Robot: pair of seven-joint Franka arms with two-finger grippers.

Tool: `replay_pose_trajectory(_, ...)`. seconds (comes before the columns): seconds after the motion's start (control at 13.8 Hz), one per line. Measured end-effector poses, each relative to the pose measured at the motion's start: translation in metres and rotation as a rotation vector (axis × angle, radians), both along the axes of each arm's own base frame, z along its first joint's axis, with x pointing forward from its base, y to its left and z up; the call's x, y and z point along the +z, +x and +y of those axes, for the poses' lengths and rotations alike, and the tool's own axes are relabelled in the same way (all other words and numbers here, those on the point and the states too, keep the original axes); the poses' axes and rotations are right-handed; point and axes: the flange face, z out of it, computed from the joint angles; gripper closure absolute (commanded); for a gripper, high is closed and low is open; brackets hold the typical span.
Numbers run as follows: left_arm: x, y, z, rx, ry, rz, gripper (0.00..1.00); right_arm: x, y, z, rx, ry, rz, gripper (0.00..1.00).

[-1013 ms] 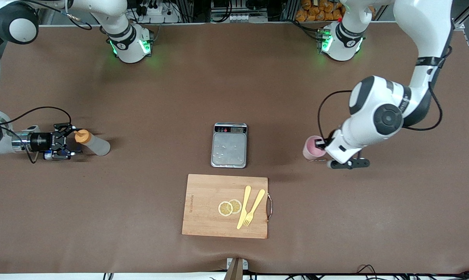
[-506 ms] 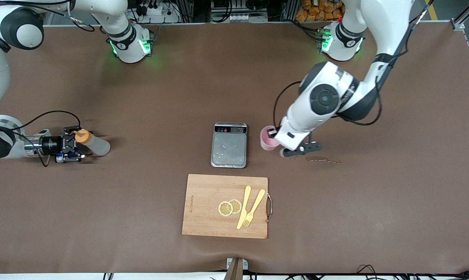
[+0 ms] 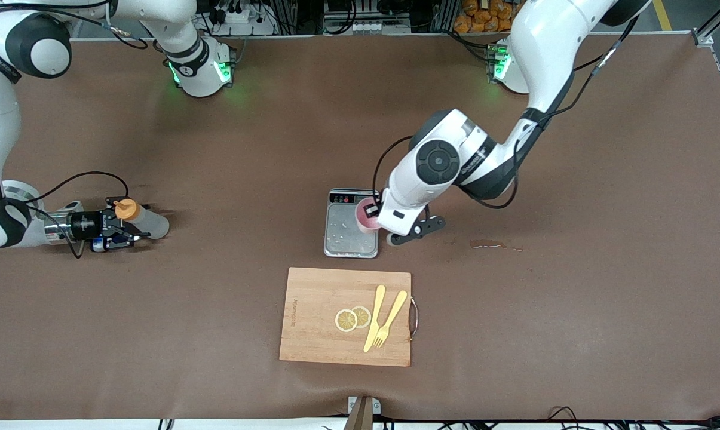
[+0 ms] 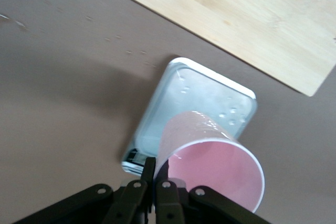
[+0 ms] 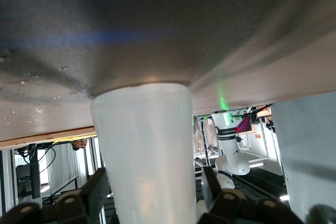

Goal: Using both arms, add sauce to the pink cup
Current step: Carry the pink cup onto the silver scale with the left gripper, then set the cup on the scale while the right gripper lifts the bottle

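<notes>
Apparently pink cup [image 3: 364, 220] over scale [image 3: 351, 236].

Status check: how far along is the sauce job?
Done: the left end effector is shut on the pink cup, held over the scale. In hand: the right end effector is closing in around the sauce bottle, which stands on the table. Left: lift the bottle, bring it to the cup, squeeze.

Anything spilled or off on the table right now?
Yes: a small brownish wet streak lies on the brown table, toward the left arm's end, beside the scale. The left gripper holds the pink cup over that scale.
</notes>
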Motion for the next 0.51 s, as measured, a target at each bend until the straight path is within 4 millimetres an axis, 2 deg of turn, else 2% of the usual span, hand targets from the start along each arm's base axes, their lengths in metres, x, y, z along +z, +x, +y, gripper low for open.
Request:
replay_pose_trajectory(0.22, -0.024, -0.01, -0.021, 0.022, 0.035, -0.029, 1.0, 0.001, 0.0, -0.002, -0.002, 0.004, -0.011, 0.5)
replay_pose_trajectory(0.51, -0.047, -0.023, -0.042, 0.039, 0.068, -0.076, 1.0, 0.003, 0.002, -0.004, -0.002, 0.0, -0.018, 0.5)
